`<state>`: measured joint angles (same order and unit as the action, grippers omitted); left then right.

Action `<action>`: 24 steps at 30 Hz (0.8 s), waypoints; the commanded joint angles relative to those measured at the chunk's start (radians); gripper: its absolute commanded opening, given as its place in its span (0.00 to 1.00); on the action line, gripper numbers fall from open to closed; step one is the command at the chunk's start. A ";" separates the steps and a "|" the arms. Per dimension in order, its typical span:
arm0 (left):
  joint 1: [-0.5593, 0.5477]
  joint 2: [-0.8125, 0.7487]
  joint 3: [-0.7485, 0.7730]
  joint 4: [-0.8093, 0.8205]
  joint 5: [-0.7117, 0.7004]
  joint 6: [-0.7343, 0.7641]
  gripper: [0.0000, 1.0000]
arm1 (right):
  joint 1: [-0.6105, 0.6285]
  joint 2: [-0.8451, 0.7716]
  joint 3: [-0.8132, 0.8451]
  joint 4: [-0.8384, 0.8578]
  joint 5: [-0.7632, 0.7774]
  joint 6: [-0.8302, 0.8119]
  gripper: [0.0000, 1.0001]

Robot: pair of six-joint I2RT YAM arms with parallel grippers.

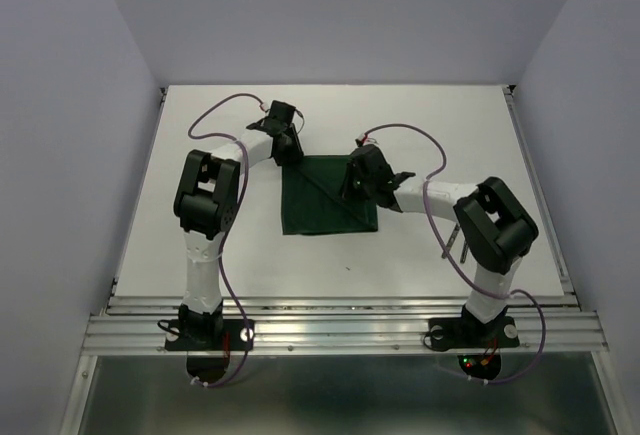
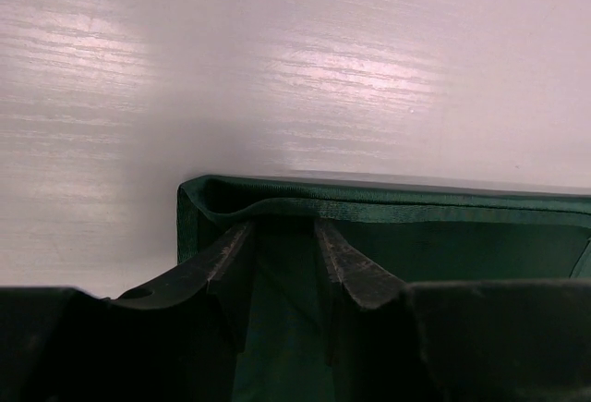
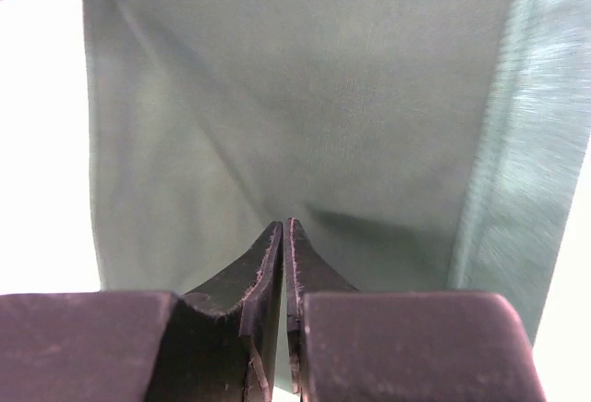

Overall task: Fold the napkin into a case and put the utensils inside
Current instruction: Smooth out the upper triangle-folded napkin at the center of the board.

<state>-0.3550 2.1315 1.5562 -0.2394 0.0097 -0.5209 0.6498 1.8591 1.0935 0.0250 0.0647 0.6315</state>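
Napkin (image 1: 325, 200): dark green cloth lying flat at mid-table, between the 2 arms.
Napkin axis: near-square, so no clear long axis; sides run parallel to the table (image 1: 450, 125) edges. 1 diagonal crease runs from far-left to near-right.
Napkin texture: soft matte weave with a stitched hem; the far-left corner is buckled up slightly.
Utensils (image 1: 452, 242): slim grey pieces to the right of the napkin, mostly hidden by the right arm, pointing roughly near-to-far.
Left gripper (image 2: 282, 228): at the far-left corner, jaws about a third open, tips on the cloth just short of the hem, nothing clamped.
Right gripper (image 3: 284, 226): over the cloth, right of its middle, jaws closed to a slit and holding nothing, just above the cloth; creases meet under the tips.
Table: white, faintly streaked.
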 commanded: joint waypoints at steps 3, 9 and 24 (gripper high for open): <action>-0.004 -0.085 0.002 -0.020 -0.069 0.028 0.42 | 0.010 -0.166 -0.070 -0.007 0.080 -0.023 0.11; 0.005 -0.053 0.030 -0.035 -0.067 0.033 0.42 | 0.010 -0.198 -0.173 -0.016 0.083 0.005 0.10; 0.008 -0.050 0.022 -0.029 -0.047 0.030 0.42 | 0.010 -0.261 -0.271 -0.023 0.121 0.016 0.10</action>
<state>-0.3569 2.1300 1.5566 -0.2440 -0.0299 -0.5053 0.6498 1.6695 0.8333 0.0055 0.1360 0.6518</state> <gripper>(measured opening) 0.421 0.100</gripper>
